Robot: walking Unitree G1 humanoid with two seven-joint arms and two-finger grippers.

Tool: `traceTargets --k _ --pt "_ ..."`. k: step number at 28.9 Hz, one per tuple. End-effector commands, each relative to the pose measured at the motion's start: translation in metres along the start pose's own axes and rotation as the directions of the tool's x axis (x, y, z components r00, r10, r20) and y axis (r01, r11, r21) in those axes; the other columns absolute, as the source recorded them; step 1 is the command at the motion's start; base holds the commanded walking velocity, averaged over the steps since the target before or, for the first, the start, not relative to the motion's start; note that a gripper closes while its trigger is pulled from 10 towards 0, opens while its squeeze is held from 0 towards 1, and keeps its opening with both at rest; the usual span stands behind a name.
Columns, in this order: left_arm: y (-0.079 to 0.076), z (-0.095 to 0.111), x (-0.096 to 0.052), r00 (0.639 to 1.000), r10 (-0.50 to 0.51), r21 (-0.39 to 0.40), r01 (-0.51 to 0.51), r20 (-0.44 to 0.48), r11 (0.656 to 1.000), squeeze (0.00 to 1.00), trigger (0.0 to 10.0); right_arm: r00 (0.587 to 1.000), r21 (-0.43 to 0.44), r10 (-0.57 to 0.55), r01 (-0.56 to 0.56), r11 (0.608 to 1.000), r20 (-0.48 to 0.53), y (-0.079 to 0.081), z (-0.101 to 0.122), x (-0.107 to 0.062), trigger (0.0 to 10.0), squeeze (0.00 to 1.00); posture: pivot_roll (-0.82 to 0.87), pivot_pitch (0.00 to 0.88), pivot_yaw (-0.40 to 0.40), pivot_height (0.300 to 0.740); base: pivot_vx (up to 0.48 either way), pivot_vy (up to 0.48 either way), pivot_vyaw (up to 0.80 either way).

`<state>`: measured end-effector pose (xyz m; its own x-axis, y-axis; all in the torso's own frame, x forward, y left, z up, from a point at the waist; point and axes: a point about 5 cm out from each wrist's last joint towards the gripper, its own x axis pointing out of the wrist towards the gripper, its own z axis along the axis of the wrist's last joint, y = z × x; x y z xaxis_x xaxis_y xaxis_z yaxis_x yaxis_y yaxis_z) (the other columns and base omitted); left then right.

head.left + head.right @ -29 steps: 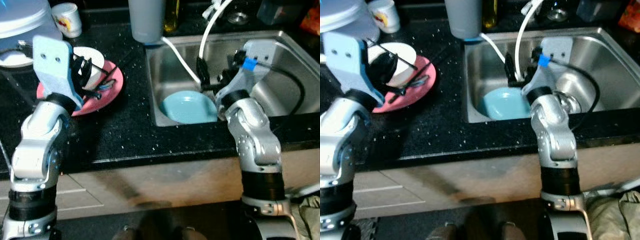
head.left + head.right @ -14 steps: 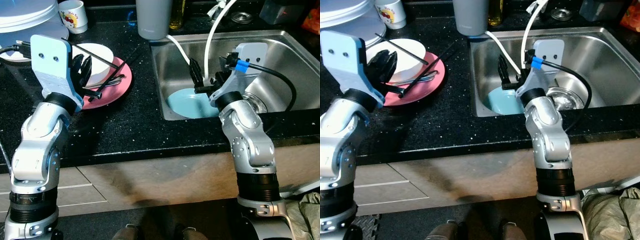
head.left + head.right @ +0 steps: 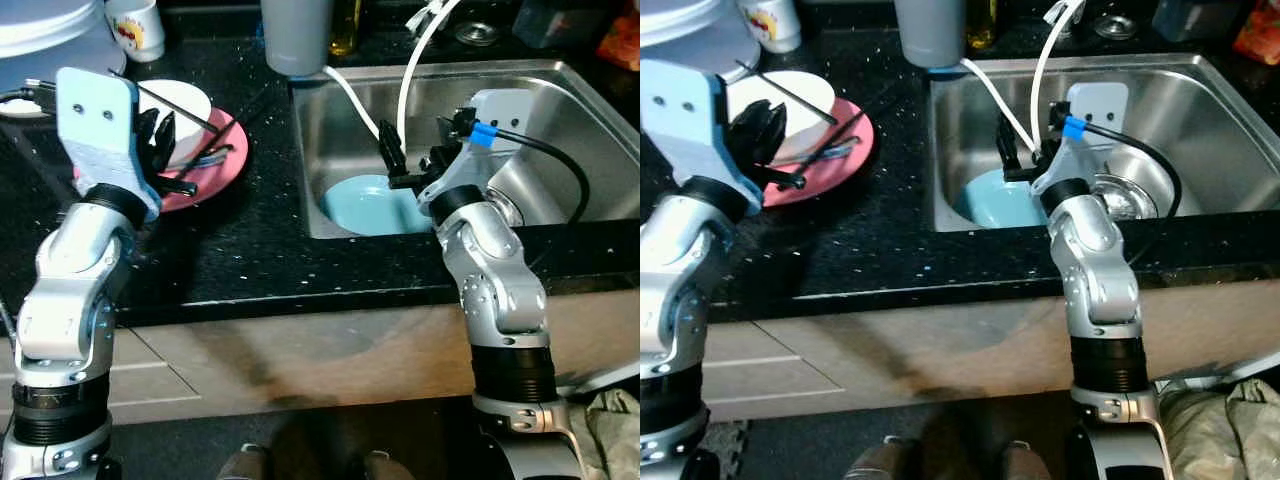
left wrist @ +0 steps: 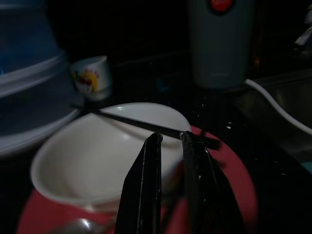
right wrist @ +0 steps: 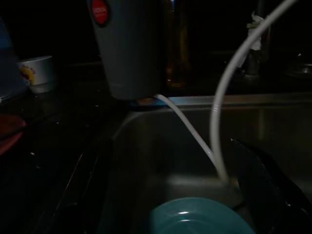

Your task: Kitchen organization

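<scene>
A white bowl (image 3: 190, 103) stands on a pink plate (image 3: 222, 168) on the black counter, with a black chopstick (image 4: 146, 126) lying across its rim. More chopsticks and a fork (image 3: 218, 155) rest on the plate. My left gripper (image 4: 170, 140) hovers at the near side of the bowl, its fingers shut with only a thin slit between them and nothing held. A light blue plate (image 3: 362, 207) lies in the steel sink (image 3: 565, 110). Just above that plate, my right gripper (image 3: 400, 168) stands open with nothing between its fingers.
A grey tumbler (image 3: 295, 35) stands at the sink's back left corner. Two white hoses (image 3: 405, 85) hang into the sink beside my right gripper. A small printed cup (image 3: 135, 25) and a large pale lidded container (image 3: 40, 30) stand behind the pink plate. The drain (image 3: 1127, 200) sits right of the blue plate.
The whole view has shifted slightly as the camera moved. Both grippers keep about the same places, left at the bowl and right over the blue plate.
</scene>
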<state>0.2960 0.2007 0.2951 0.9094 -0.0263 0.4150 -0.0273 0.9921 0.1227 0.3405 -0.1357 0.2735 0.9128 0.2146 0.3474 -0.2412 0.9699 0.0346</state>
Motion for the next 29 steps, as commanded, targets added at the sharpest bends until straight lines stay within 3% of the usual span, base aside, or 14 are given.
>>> traceTargets --k 1,11,21,29 --pt "-0.001 0.001 0.001 1.000 0.004 -0.041 -0.004 -0.003 0.999 0.00 10.0 1.000 0.007 -0.011 0.012 1.000 -0.008 -0.005 -0.001 -0.002 10.0 0.00 0.03 0.190 0.020 0.740 0.000 0.000 0.00" --pt "0.008 0.002 -0.001 0.999 0.037 -0.053 -0.037 -0.004 0.998 0.00 10.0 1.000 0.010 0.000 0.000 1.000 -0.005 -0.002 -0.001 0.000 10.0 0.00 0.04 0.183 0.013 0.740 0.000 0.000 0.00" --pt "0.020 0.000 0.000 0.996 0.073 0.038 -0.071 -0.053 0.997 0.00 10.0 1.000 0.009 0.021 -0.021 1.000 -0.006 -0.001 -0.001 0.001 10.0 0.00 0.03 0.176 0.011 0.740 0.000 0.000 0.00" --pt "0.021 0.004 0.001 0.996 0.075 0.032 -0.074 -0.047 0.997 0.00 10.0 0.999 0.014 0.034 -0.034 0.999 -0.010 -0.001 -0.001 0.002 10.0 0.00 0.04 0.173 0.006 0.740 0.000 0.000 0.00"
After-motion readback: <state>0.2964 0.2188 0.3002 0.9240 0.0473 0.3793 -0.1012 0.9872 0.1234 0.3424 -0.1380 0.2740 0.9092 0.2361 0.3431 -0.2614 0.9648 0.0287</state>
